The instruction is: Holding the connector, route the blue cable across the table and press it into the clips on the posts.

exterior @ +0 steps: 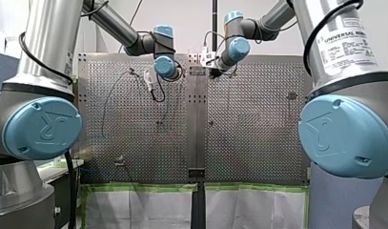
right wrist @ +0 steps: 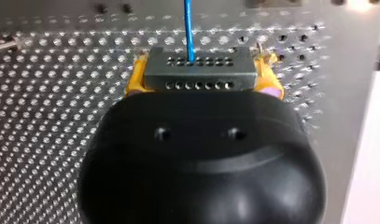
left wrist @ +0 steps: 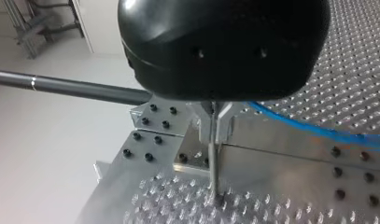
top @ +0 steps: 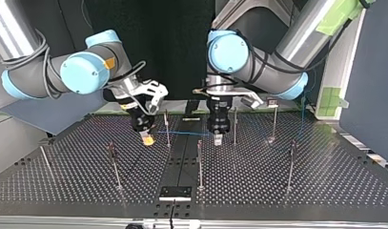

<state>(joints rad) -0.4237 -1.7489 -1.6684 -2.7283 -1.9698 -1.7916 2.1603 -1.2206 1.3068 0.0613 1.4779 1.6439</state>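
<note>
**Perforated table [top: 325,181], cable strung between two grippers**

Dark board, thin posts standing all over it. At the top view's left, my right gripper [top: 147,138] sits low over the holes, its yellow pads [right wrist: 136,77] clamped on the grey connector [right wrist: 197,72]. Out of the connector comes the blue cable [top: 184,134], running straight past a post [top: 167,126] toward the middle. There it meets my left gripper [top: 218,139], whose metal fingers [left wrist: 223,123] are drawn close together above another post [left wrist: 214,177]. The cable leaves just beside them, but whether they pinch it I cannot tell.
</note>
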